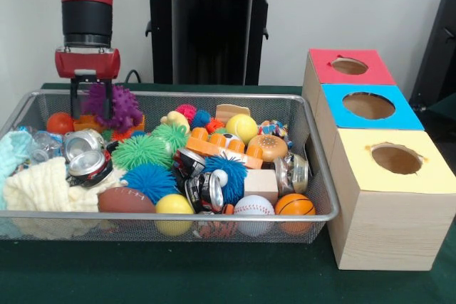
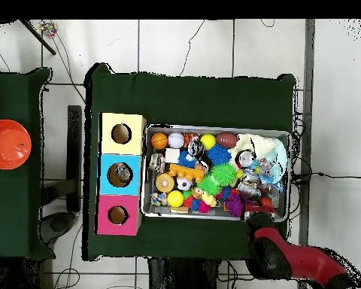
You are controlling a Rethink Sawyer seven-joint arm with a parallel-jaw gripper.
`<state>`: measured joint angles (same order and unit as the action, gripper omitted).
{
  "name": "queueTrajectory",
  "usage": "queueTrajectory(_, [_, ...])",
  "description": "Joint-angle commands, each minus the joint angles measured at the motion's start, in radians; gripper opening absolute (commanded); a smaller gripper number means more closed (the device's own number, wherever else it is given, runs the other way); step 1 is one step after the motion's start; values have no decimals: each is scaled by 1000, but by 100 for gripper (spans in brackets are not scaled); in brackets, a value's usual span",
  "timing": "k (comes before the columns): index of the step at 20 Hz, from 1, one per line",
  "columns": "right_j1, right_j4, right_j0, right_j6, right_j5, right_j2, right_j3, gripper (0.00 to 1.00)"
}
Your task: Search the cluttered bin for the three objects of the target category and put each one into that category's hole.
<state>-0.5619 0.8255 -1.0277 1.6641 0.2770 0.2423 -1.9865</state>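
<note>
My gripper (image 1: 91, 99) hangs at the bin's far left corner, open, its fingers (image 1: 74, 101) lowered to either side of part of a purple spiky ball (image 1: 120, 107). Whether they touch it I cannot tell. The wire bin (image 1: 142, 217) holds spiky balls in green (image 1: 141, 150) and blue (image 1: 148, 178), a basketball (image 1: 294, 205), a baseball (image 1: 254, 206), a football (image 1: 122, 200), crushed cans (image 1: 85, 153), a toy burger (image 1: 267, 147) and more. In the overhead view the arm (image 2: 277, 252) covers the gripper at the bin's (image 2: 213, 126) lower right corner.
Three wooden boxes with round holes stand beside the bin: yellow (image 1: 417, 176), blue (image 1: 370, 107) and red (image 1: 350, 66). Cream and teal cloths (image 1: 35, 183) fill the bin's left end. An orange bowl (image 2: 8, 143) sits on a side table.
</note>
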Motion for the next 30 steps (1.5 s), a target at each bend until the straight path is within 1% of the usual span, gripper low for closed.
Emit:
queueTrajectory(1, [-33, -50, 44, 134, -91, 35, 43, 100])
queueTrajectory(4, [-11, -53, 46, 137, -81, 63, 82, 100])
queueTrajectory(5, [-8, -60, 58, 137, -79, 55, 94, 100])
queueTrajectory(8, [-7, -78, 53, 128, -126, 82, 109, 100])
queueTrajectory(9, [-7, -83, 55, 127, -128, 86, 114, 100])
queueTrajectory(11, [-4, -93, 44, 119, -155, 116, 122, 100])
queueTrajectory(16, [-6, -113, 102, 111, -144, 48, 151, 100])
queueTrajectory(19, [-4, -113, 118, 88, -183, 33, 178, 100])
queueTrajectory(21, [-7, -114, 126, 73, -220, 26, 190, 100])
queueTrajectory(23, [-15, -126, 158, 69, -252, -7, 207, 100])
queueTrajectory(24, [-23, -138, 168, 64, -286, -10, 211, 100])
queueTrajectory(26, [-42, -159, 177, 52, -355, -5, 213, 100])
queueTrajectory(27, [-52, -172, 173, 44, -392, 8, 213, 100])
queueTrajectory(29, [-67, -216, 149, 13, -497, 57, 211, 100])
queueTrajectory(30, [-71, -235, 158, 9, -540, 55, 218, 100])
